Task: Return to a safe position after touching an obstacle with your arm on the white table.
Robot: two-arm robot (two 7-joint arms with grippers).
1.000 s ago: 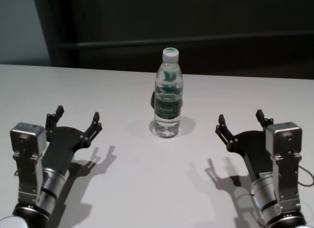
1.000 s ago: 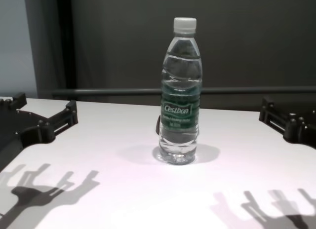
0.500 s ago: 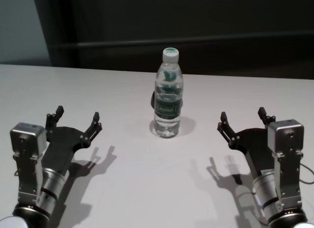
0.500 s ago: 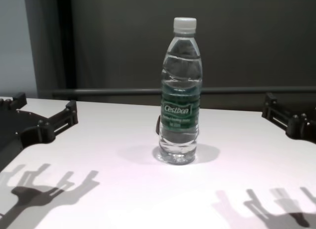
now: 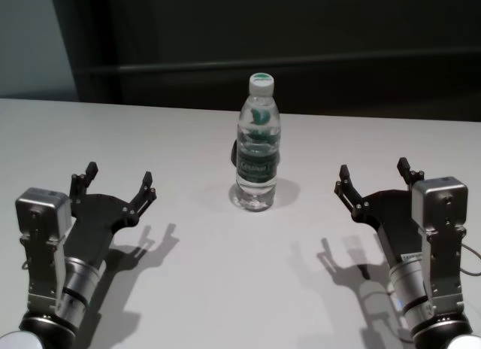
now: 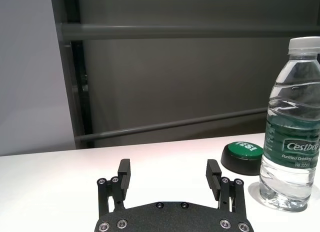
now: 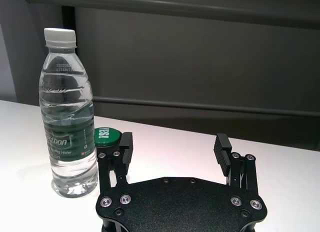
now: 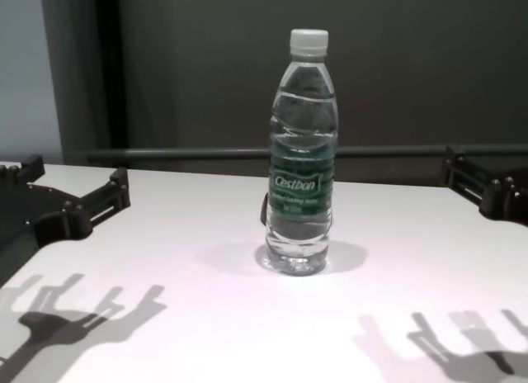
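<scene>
Clear glossy plastic bottle [image 5: 258,151]

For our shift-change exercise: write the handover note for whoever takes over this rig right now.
Left gripper: open, empty, hovering over the white table, on the robot's left, apart from the water bottle.
Right gripper: open, empty, on the right, also clear of the bottle.
Bottle: upright at mid-table, capped; a green button sits just behind it.
Done: neither arm touches the bottle.
Left: confirm both arms are at the safe position; nothing else visibly pending.
</scene>
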